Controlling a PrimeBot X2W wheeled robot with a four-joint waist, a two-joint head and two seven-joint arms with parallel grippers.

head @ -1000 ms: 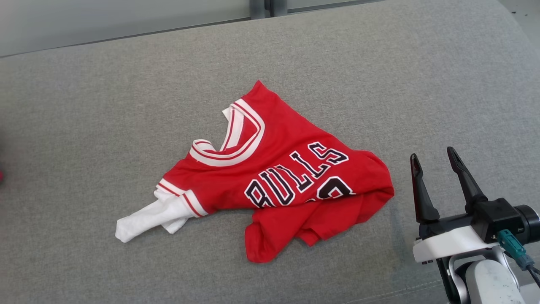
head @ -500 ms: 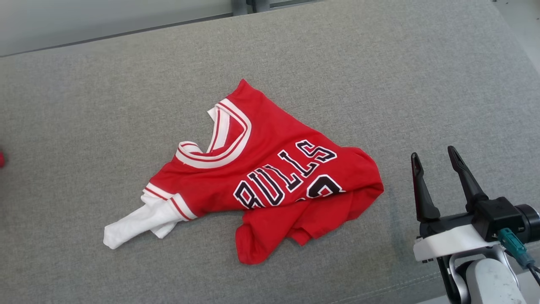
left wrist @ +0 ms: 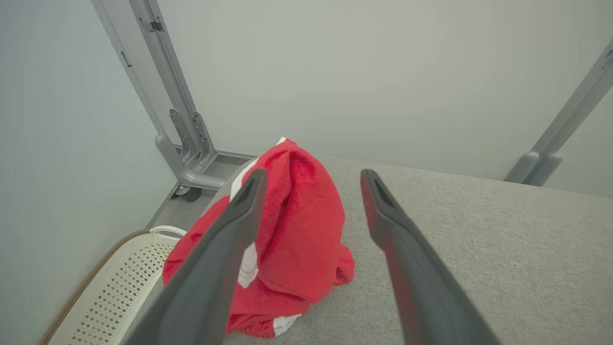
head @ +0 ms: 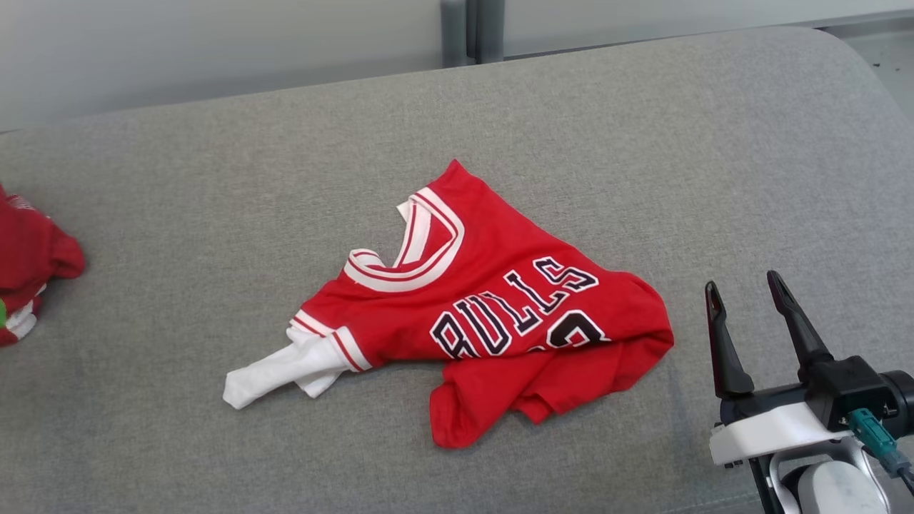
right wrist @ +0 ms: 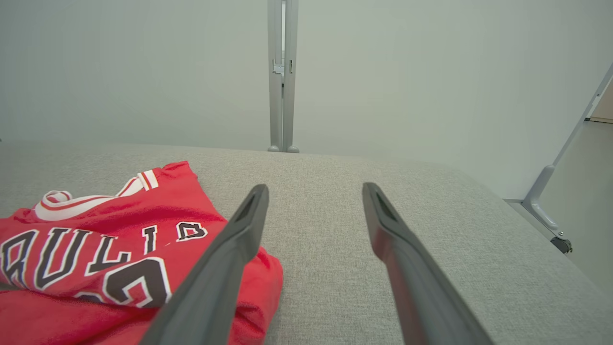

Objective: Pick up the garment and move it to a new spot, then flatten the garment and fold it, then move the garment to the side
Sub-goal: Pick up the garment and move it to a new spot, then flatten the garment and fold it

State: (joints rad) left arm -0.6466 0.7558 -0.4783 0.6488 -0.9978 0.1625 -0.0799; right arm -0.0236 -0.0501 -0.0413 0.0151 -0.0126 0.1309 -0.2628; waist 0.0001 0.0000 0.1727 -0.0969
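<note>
At nine o'clock in my head view a red bundle sits at the edge of the grey cushion. My left claw points nearly level toward it from short of it with its fingers spread wide and nothing between them, a pale perforated basket below at seven. Whether that heap is mine to fold I cannot tell. The jersey lies crumpled at the middle of the cushion, its white sleeve trailing toward eight, its collar at eleven, and its lower half doubled under itself at five. I judge it light, limp and thin: it should drape and stretch rather than hold shape, and a pinch in the middle would likely lift one layer and bunch the rest. I would take it at the stiffer ribbed collar or a shoulder seam, or at the free hem corner. My right claw waits at four o'clock, fingers wide, empty, near the jersey's edge and not touching it.
</note>
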